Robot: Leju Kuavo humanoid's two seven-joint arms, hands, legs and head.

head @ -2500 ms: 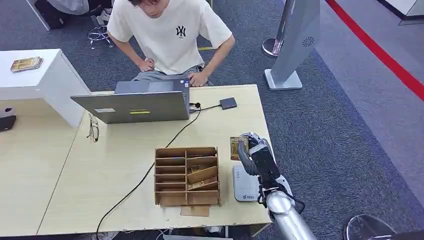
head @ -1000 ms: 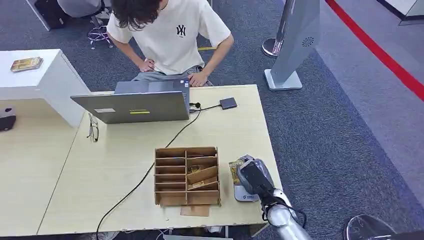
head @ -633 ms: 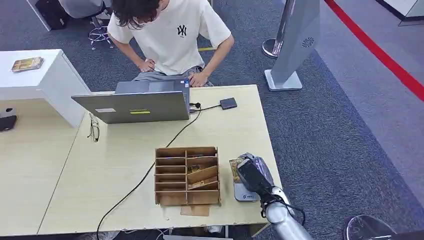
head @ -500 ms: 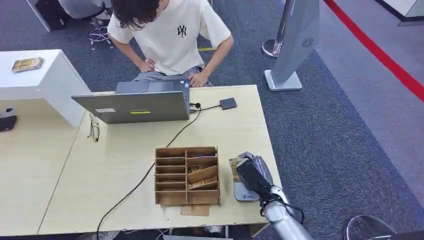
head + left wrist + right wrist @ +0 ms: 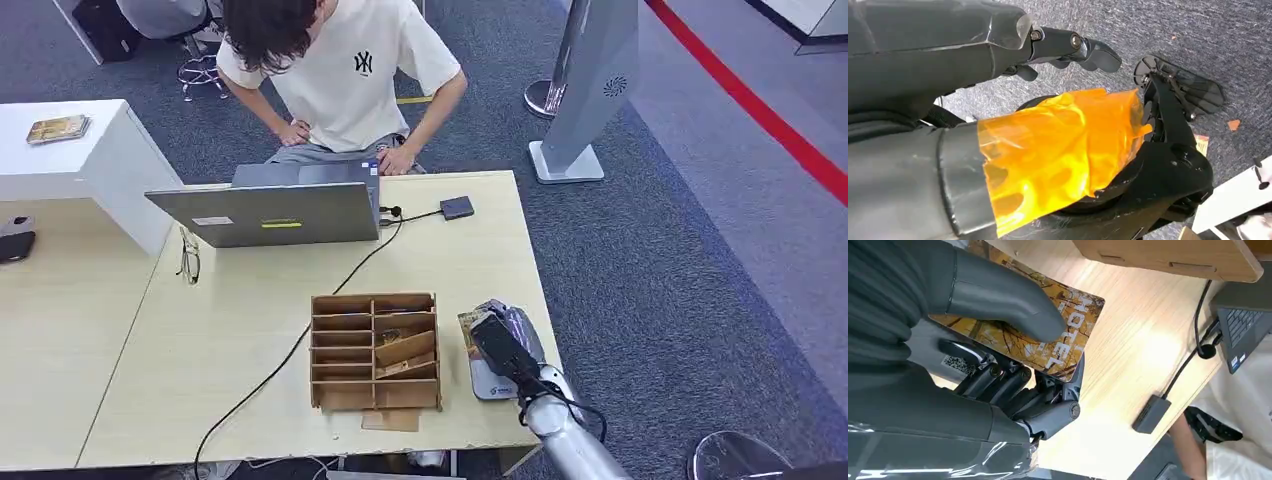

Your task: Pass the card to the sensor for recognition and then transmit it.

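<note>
The bench (image 5: 250,300) carries a laptop (image 5: 265,212) far ahead of the right robot hand (image 5: 500,340), and an organizer (image 5: 373,350) just left of it. That hand pinches the card (image 5: 1048,335) over the sensor (image 5: 487,380). The left robot hand (image 5: 1068,47) hangs empty, fingers apart.

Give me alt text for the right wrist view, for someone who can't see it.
Close behind the robot's right hand, whose thick grey thumb presses a golden card printed "MOTEL" against the darker fingers beneath. Below lies a light wooden table with a black cable leading to a small grey box, and a wooden organizer's edge alongside.
</note>
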